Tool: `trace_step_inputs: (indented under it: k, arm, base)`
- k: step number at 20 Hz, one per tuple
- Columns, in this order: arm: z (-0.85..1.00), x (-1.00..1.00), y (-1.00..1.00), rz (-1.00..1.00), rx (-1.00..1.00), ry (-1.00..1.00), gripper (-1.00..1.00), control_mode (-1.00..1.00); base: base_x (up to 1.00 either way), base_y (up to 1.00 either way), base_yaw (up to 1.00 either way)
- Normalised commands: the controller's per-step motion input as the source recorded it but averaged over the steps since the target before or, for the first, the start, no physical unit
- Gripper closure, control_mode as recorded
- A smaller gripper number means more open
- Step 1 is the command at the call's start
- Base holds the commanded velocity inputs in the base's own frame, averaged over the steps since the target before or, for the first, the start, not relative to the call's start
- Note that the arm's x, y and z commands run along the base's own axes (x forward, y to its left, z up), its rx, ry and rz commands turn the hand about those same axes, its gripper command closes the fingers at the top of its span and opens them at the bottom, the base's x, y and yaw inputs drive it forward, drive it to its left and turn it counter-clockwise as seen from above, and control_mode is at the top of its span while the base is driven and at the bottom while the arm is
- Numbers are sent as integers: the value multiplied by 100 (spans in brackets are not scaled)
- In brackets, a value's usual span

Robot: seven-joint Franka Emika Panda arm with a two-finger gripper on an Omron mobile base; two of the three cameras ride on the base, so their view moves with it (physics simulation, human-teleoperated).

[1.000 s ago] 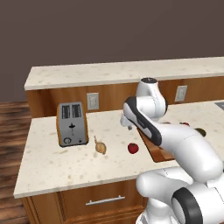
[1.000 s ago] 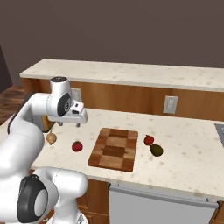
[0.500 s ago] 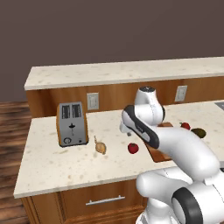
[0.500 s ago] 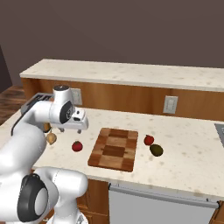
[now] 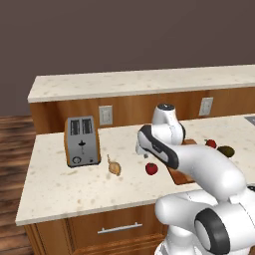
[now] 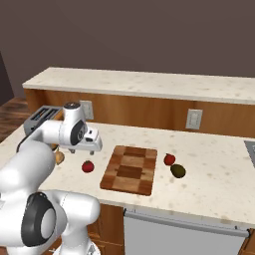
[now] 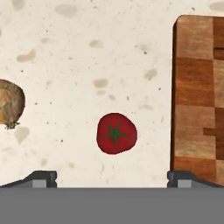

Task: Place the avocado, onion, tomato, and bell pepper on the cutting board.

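The tomato (image 7: 116, 133), red with a green star top, lies on the speckled counter just left of the checkered cutting board (image 7: 199, 96). My gripper (image 7: 113, 179) hangs open straight above the tomato (image 6: 87, 166), with nothing between its fingers (image 7: 42, 178). The tan onion (image 7: 8, 105) lies further left, next to the toaster. Right of the cutting board (image 6: 129, 169) lie a small red piece, seemingly the bell pepper (image 6: 170, 159), and the dark green avocado (image 6: 178, 171). In the left base view, the gripper (image 5: 144, 154) hovers near the tomato (image 5: 151, 169) and onion (image 5: 114, 168).
A silver toaster (image 5: 82, 141) stands at the counter's left end. A raised back counter (image 6: 149, 82) with wall outlets runs behind the work surface. My own arm hides much of the cutting board (image 5: 180, 174) in the left base view.
The hand has come down closer to the counter above the tomato. Its jaws have stayed open, and the produce has not moved.
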Motion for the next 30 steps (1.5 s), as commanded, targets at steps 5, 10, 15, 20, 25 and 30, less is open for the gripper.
trace_step_inputs:
  k: [5,10,15,20,25,30]
  arm:
    - [-11,0,0,0,2,1,-100,-100]
    - [-21,1,0,0,0,0,-100,-100]
    - [-27,7,0,0,0,2,-100,-100]
    - [-22,8,0,0,0,1,-100,-100]
    - [-16,9,0,0,0,0,-100,-100]
    - [-22,2,0,0,0,0,-100,-100]
  base:
    - [0,0,0]
    - [0,0,0]
    - [0,0,0]
    - [0,0,0]
    - [0,0,0]
    - [0,0,0]
